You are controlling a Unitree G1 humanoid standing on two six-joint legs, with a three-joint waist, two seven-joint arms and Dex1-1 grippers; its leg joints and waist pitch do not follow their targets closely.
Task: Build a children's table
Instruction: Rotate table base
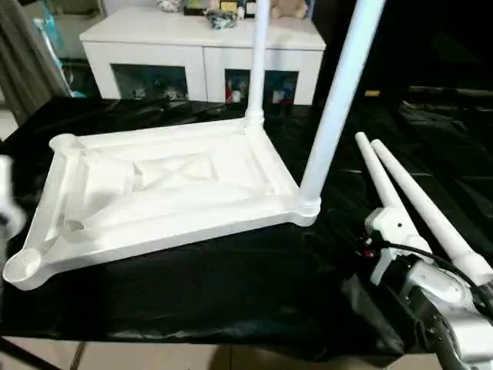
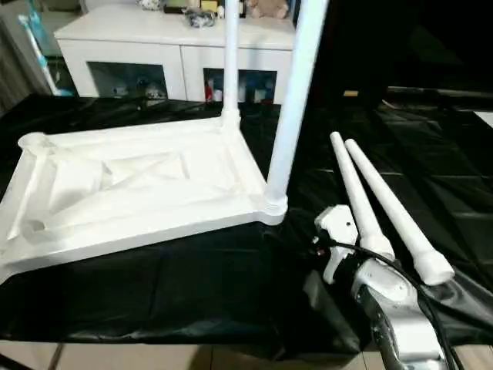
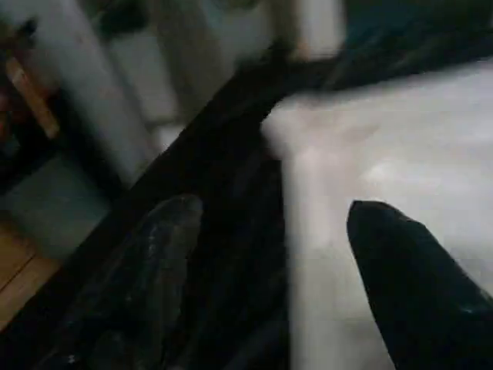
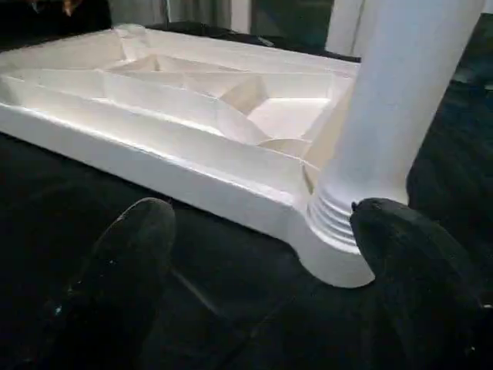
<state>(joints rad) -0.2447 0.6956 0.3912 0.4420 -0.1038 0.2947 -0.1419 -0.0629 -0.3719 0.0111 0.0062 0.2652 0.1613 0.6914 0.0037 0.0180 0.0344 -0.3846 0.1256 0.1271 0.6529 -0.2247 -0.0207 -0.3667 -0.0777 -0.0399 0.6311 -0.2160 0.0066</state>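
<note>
The table top (image 1: pixel 162 193) lies ribbed side up on the black-covered bench (image 1: pixel 231 293), sockets facing up so legs can drop in. Two legs stand seated: the near leg (image 1: pixel 339 100) and the far leg (image 1: pixel 257 62). Two loose legs (image 2: pixel 377 204) lie toward the bench's right edge.

The right gripper (image 4: pixel 254 277), jaws apart and empty, faces the near leg's threaded base, which its wrist view shows up close. The left gripper (image 3: pixel 269 285), jaws apart, hangs by the top's edge.

right gripper (image 4: pixel 254 254): spread, bare cloth between | ahead: upright leg (image 4: pixel 400 116) in corner socket (image 4: pixel 331 239)
</note>
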